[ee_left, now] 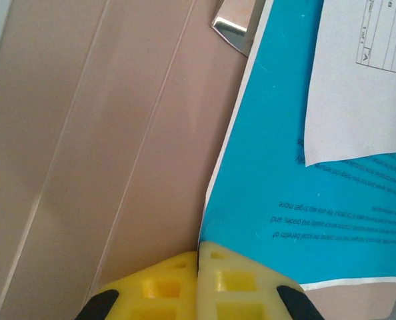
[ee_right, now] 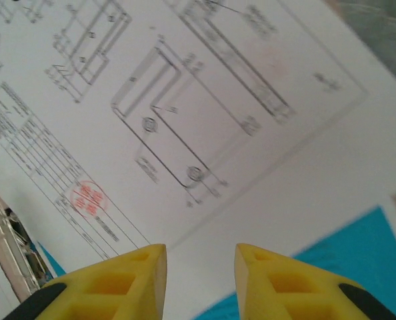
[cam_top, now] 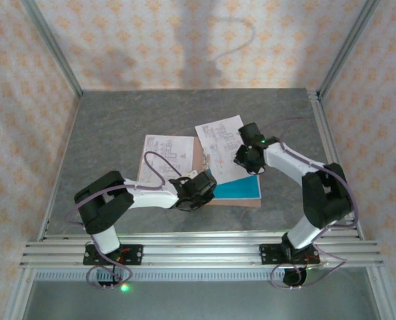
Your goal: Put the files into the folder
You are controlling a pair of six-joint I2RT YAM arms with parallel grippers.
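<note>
Your left arm (cam_top: 141,195) lies low, forearm stretched rightward; your left gripper (ee_left: 198,261) has its yellow fingertips pressed together (no gap at all). Your right arm (cam_top: 297,165) reaches forward and leftward, and your right gripper (ee_right: 200,257) points down, jaws parted.

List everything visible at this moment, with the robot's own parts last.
table: one, grey, under everything
folder: one, pinkish-brown, lying open mid-table
fastener: one, silver, at the folder's fold
teal sheet: one, teal-blue, on the folder's right half
white printed sheets: two, white with black drawings; one on the folder's left half, one tilted and overlapping the teal sheet
left arm: one, white and black; yellow jaws shut, by the teal sheet's edge
right arm: one, white and black; yellow jaws open, over the tilted sheet
</note>
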